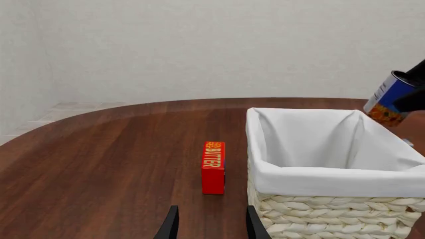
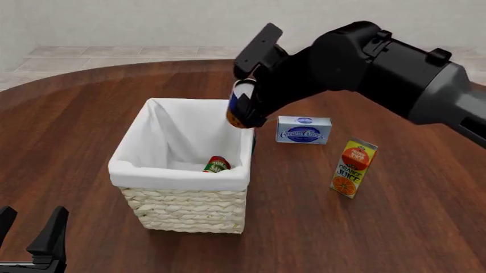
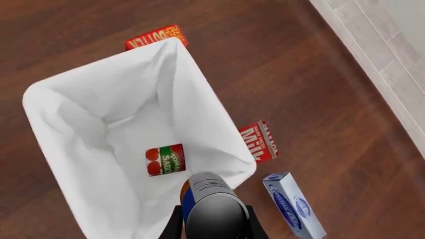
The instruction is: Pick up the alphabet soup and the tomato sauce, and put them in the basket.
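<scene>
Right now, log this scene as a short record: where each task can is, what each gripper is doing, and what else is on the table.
tomato sauce: lying on the basket floor
alphabet soup: held tilted in the air at the basket's right rim
right gripper: shut on the alphabet soup
left gripper: open, empty, facing the butter box
other items: cream cheese box, orange juice carton, milk carton

Butter box [image 1: 213, 167] beside basket [image 1: 332, 174] (soup can [image 1: 387, 98] above)

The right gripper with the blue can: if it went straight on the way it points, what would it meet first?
Probably the basket's white lining, near the tomato sauce. The right gripper, holding the alphabet soup, points down just inside the rim.
</scene>
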Available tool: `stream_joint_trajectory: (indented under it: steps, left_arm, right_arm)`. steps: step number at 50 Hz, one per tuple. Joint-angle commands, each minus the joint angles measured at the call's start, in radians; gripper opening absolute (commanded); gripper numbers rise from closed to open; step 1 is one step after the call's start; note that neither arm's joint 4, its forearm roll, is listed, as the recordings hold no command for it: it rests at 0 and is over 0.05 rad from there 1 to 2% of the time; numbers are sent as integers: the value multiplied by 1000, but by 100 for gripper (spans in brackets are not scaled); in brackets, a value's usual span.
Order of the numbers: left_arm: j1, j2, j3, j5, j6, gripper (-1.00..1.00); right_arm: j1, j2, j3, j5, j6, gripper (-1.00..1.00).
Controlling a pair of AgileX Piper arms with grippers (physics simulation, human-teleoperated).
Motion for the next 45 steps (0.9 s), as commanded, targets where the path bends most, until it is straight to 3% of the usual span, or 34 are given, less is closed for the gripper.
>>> stream_joint_trajectory:
  steps: [1,45]
  left_arm:
    - [0,0,0,0,0,100]
    - [0,0,0,0,0,100]
  right_arm:
    - [19,10,-12,-10,20,-100]
    - [94,65,-7,-49,20,-100]
